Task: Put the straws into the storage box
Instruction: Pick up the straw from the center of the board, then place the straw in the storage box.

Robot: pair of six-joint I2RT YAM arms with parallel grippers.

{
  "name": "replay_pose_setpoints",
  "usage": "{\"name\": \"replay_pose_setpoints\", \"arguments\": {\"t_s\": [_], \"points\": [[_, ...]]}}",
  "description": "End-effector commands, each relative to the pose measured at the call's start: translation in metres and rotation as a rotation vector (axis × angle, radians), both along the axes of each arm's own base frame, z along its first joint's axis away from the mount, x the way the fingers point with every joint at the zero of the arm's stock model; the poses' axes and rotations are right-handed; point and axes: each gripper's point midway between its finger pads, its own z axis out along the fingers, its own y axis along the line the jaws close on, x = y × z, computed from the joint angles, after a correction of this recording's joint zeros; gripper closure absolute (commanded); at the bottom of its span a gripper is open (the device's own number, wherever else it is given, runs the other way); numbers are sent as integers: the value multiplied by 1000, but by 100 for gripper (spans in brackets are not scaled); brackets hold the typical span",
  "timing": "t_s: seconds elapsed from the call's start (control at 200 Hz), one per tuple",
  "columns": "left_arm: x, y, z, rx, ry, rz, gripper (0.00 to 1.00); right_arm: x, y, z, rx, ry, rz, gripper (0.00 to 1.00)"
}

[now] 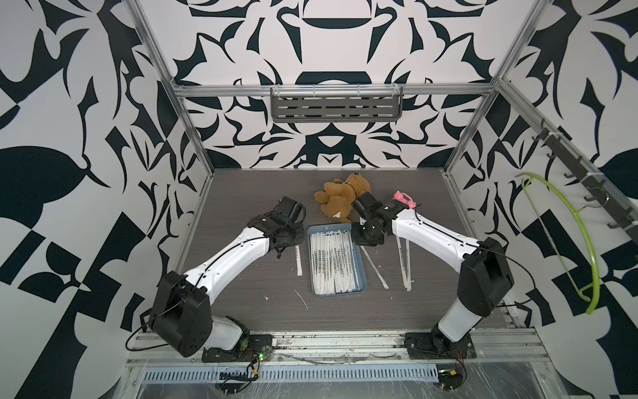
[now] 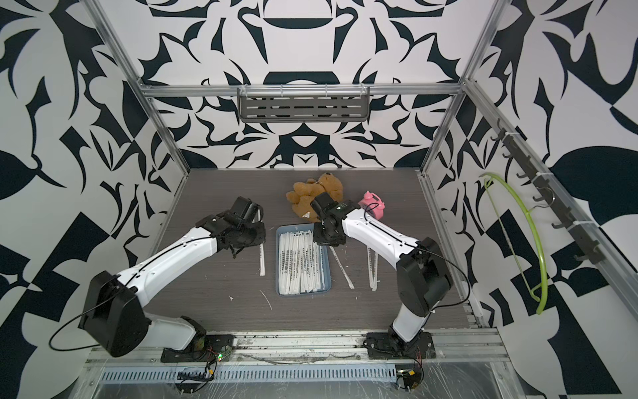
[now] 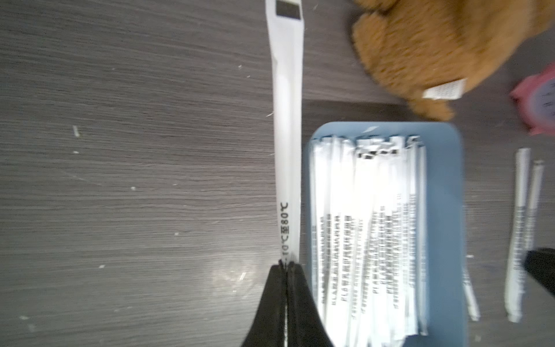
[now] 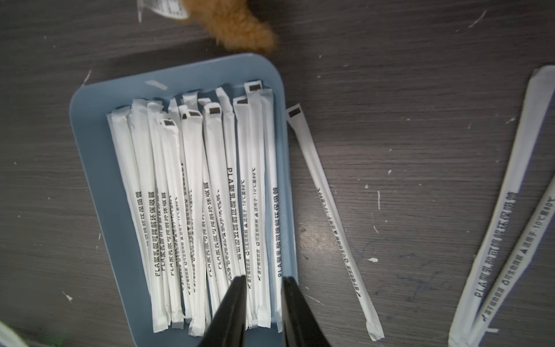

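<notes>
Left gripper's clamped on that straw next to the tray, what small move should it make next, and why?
Probably move the left gripper right, over the storage box. Its jaws are pinched shut on one end of a straw that is held up beside the storage box, outside its rim. It's already raised, so the straw should clear the rim when swinging over.

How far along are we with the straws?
Mostly done: a thick layer of straws lies in the storage box. In hand: the left end effector is shut on one straw beside the box. Left: three on the table, a single and a pair. The right end effector is open, empty.
</notes>
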Motion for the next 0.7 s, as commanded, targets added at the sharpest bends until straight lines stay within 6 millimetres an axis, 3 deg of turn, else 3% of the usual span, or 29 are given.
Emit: {"name": "replay_pose_setpoints", "arguments": {"t_s": [0.0, 0.16, 0.31, 0.48, 0.695], "points": [[-7, -52, -5, -169, 46, 29, 97, 4, -9, 11, 15, -30, 0, 74], [-2, -103, -31, -149, 75, -35, 96, 5, -12, 9, 23, -28, -5, 74], [2, -126, -52, -99, 100, -115, 97, 2, -16, 6, 21, -20, -4, 75], [-3, -132, -82, -10, 194, -194, 98, 1, -20, 3, 20, -13, -10, 75], [-10, -129, -93, 28, 245, -211, 99, 2, -19, 0, 23, -8, -12, 75]]}}
